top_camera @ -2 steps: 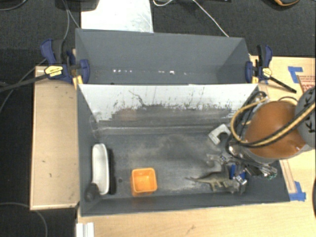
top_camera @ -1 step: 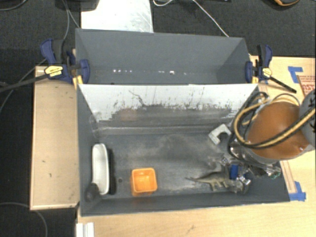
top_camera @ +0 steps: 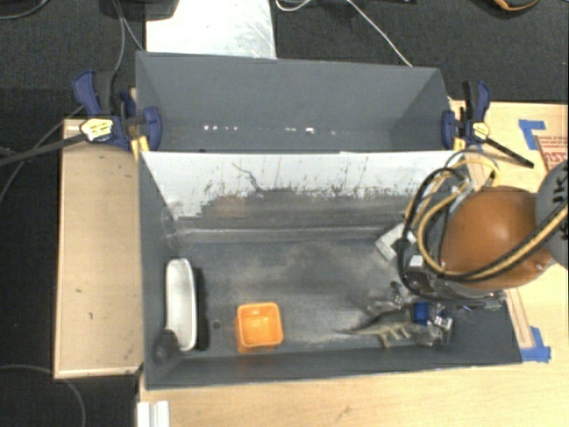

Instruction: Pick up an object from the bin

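My gripper [top_camera: 392, 320] is low over the bin floor near the front right corner, under the arm's orange cover and cables. A grey-green, lizard-like toy is visible at its fingers. An orange, roughly square block [top_camera: 259, 325] lies flat near the front wall, well to the gripper's left and apart from it. A small pale thing [top_camera: 388, 239] lies behind the gripper near the right wall, partly hidden by the cables.
A long white oval thing on a dark base [top_camera: 181, 305] lies along the left wall, running front to back. Between the orange block and the toy is bare, scuffed bin floor. The arm's cover hides part of the bin's right wall.
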`<state>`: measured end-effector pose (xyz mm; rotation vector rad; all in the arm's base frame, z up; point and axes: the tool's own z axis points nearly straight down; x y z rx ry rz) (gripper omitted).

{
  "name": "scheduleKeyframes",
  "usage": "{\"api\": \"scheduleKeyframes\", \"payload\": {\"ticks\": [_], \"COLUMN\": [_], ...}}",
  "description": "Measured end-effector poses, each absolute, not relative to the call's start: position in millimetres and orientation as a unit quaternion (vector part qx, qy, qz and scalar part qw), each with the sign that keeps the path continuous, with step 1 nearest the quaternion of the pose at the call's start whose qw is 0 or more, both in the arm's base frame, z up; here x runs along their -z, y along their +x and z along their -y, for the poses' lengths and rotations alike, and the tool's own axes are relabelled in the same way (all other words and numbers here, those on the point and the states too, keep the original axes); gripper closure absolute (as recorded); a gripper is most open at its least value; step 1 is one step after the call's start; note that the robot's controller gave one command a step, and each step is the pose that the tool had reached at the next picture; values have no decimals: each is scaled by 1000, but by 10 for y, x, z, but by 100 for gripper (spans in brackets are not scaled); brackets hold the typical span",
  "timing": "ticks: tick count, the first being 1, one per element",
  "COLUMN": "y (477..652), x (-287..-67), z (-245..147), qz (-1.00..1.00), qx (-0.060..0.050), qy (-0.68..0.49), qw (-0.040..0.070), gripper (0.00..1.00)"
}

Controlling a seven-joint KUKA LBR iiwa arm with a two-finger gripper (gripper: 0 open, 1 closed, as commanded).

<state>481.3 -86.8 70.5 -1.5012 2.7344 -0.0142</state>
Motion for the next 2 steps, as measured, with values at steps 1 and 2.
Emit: {"api": "scheduleKeyframes", "payload": {"ticks": [1,2], "y": [4781,4886], "x": [-710,-717], "z": [1065,1076], "qz": [-893,-845], "qx": [4,6], "qy": [-450,-534], "qw": [13,15], "gripper": [0,100]}}
